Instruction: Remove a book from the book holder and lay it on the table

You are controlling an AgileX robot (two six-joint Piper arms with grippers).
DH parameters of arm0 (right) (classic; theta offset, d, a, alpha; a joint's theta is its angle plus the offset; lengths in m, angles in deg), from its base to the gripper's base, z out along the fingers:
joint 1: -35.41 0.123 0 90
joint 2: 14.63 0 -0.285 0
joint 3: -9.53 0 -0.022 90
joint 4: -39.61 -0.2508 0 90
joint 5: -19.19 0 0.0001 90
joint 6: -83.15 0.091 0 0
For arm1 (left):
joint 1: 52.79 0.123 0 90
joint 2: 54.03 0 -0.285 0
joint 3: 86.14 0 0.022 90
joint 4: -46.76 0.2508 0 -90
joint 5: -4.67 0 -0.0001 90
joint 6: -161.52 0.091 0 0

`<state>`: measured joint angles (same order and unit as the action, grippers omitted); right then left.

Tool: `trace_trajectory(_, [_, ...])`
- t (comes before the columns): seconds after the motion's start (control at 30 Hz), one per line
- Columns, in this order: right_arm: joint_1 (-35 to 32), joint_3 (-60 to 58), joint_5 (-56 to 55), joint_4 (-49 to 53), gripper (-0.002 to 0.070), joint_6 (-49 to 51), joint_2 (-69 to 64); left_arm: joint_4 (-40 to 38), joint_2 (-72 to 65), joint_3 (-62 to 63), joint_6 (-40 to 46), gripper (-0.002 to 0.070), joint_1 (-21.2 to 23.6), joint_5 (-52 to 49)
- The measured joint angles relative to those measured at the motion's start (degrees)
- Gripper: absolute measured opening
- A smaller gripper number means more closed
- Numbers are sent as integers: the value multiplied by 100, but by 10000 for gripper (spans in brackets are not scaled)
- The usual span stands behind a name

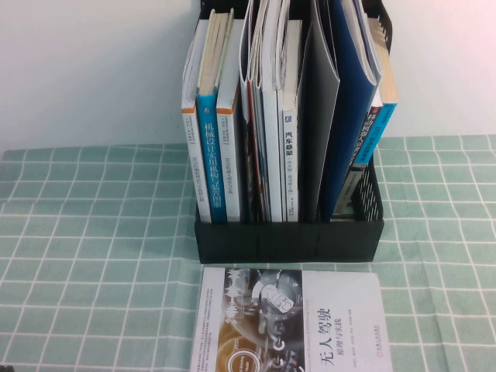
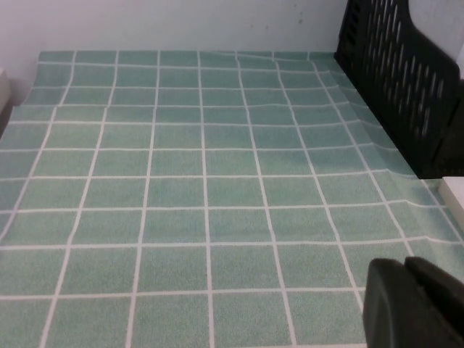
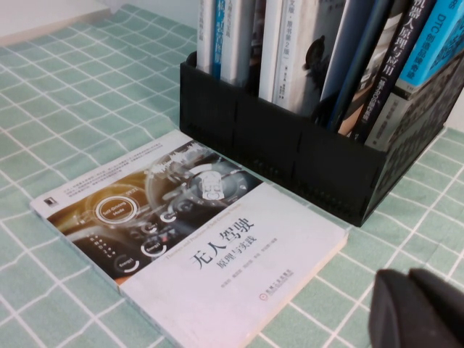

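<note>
While the high view is looking down from the robot's side, the book (image 1: 291, 322) is lying flat and face up on the surface (image 1: 85, 256), just in front of the book holder's (image 1: 288, 239) low front wall. Its long axis is running left to right along the holder's front wall, its title characters are reading sideways from the robot's side, and its near edge is running out of the picture. The holder is standing upright, carrying blue-spined books (image 1: 211, 167), magazines (image 1: 263, 116) and a dark-blue folder (image 1: 349, 108) in its slots. Neither arm is showing here.

In the left wrist view, the left gripper (image 2: 413, 304) is hanging over the bare checked cloth, well apart from the holder's perforated side (image 2: 406, 80); it is clenched. A pale corner of the book (image 2: 455, 197) is peeking in at the edge.

In the right wrist view, the right gripper (image 3: 420, 312) is sitting clenched on nothing, near the book's title end but apart from it. The book (image 3: 196, 239) is lying with one long edge close to the holder's front wall (image 3: 290, 156), its machinery picture toward its top end
</note>
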<state>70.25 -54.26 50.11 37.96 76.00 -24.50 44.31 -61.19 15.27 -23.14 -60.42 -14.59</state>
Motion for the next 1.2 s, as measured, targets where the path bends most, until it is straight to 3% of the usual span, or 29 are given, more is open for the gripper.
trace_trajectory(0.53, [-118, -298, -377, 398, -2, 0, 0, -8, 0, 0, 4, -3, 0, -1])
trace_trajectory(0.8, [-1590, -469, -857, 771, -2, 0, 0, -8, 0, 0, 4, -3, -9, -1])
trace_trajectory(1.2, [-2736, -1476, -1390, 832, -2, 217, 279, -12, 12, 10, 4, -3, -9, -23])
